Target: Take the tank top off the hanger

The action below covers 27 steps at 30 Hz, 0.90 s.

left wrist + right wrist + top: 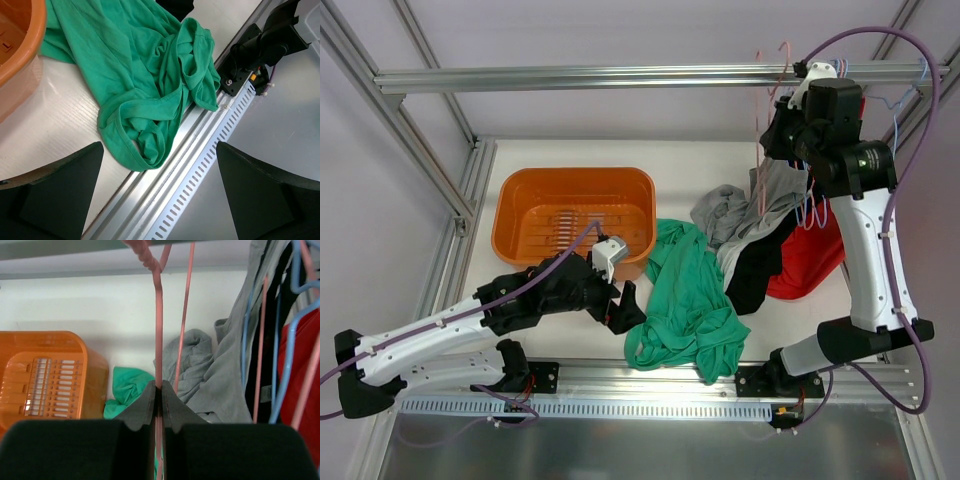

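A green tank top (688, 300) (145, 75) (125, 387) lies crumpled on the white table near the front rail, touching no hanger. My left gripper (625, 315) (160, 150) hovers open at its near-left edge, over the white table top, with nothing between the fingers. High at the back right, my right gripper (782, 128) (158, 392) is shut on the thin wire of a pink hanger (761, 170) (158, 330). The hanger's hook reaches up to the overhead rail (620, 77), and no garment shows on its wire.
An orange basket (570, 215) (45, 375) stands at the back left. Grey (740, 215), black (755, 270) and red (810, 260) garments hang and pile at the right, with blue hangers (905, 100) behind the right arm. A slotted metal rail (200, 165) runs along the near edge.
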Tool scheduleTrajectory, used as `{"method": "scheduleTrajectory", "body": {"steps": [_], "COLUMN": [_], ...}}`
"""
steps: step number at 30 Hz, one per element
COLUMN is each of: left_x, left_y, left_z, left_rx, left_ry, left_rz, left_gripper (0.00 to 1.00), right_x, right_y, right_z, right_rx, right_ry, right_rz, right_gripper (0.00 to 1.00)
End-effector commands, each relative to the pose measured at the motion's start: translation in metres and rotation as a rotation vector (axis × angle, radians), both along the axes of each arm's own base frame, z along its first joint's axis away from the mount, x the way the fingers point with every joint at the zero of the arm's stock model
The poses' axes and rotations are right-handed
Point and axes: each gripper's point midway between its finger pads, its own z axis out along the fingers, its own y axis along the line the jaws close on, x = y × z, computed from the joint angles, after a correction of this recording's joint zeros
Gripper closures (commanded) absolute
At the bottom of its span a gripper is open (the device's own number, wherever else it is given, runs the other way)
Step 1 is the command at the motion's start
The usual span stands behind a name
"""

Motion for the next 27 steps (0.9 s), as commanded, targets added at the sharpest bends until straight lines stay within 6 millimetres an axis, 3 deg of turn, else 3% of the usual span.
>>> {"method": "scheduleTrajectory", "body": {"steps": [1,6,13,14,16,17,18,20,21,22,23,24,25,26,27], "left_x": [0.0,0.002,0.009,0.011,0.02,0.025,0.03,0.039,0.045,0.048,0.05,0.057,0.06,0.063,0.066], "left_y": [0.001,-0.001,-0.01,-0.013,-0.019,-0.024,-0.03,-0.041,-0.049,-0.055,-0.066,-0.075,-0.087,-0.096,-0.106], "left_z": [0.002,-0.001,0.001,0.007,0.003,0.011,0.001,0.007,-0.007,-0.01,-0.006,-0.027,-0.024,-0.03,-0.056], "left_rx": [-0.012,0.003,0.026,0.019,0.05,0.045,0.082,0.09,0.14,0.155,0.159,0.225,0.225,0.24,0.301], "left_ry": [-0.005,-0.004,-0.014,-0.019,-0.028,-0.04,-0.031,-0.041,-0.027,-0.029,-0.044,-0.039,-0.052,-0.047,-0.022], "left_rz": [0.013,0.02,0.018,0.018,0.039,0.048,0.056,0.074,0.078,0.079,0.074,0.085,0.075,0.067,0.057], "left_gripper": [0.01,0.01,0.01,0.01,0.01,0.01,0.01,0.01,0.01,0.01,0.01,0.01,0.01,0.01,0.01], "right_x": [0.005,0.001,-0.009,-0.01,-0.017,-0.021,-0.032,-0.047,-0.057,-0.078,-0.088,-0.099,-0.124,-0.134,-0.143], "right_y": [0.007,0.011,0.006,0.008,0.006,0.005,0.003,-0.002,-0.005,-0.011,-0.015,-0.02,-0.028,-0.035,-0.038], "right_z": [0.015,-0.02,-0.028,-0.029,-0.026,-0.024,-0.014,-0.012,-0.009,0.005,0.0,0.002,0.013,0.013,0.007], "right_rx": [0.084,0.096,0.09,0.094,0.1,0.1,0.105,0.1,0.099,0.104,0.097,0.095,0.107,0.103,0.1], "right_ry": [-0.041,0.025,0.03,0.033,0.023,0.017,-0.014,-0.028,-0.044,-0.098,-0.097,-0.115,-0.178,-0.191,-0.187], "right_rz": [0.016,0.028,0.019,0.029,0.031,0.032,0.037,0.04,0.042,0.046,0.038,0.028,0.022,0.005,-0.001], "right_gripper": [1.0,1.0,0.97,0.66,0.23,0.01,0.01,0.01,0.01,0.0,0.0,0.01,0.01,0.0,0.01]}}
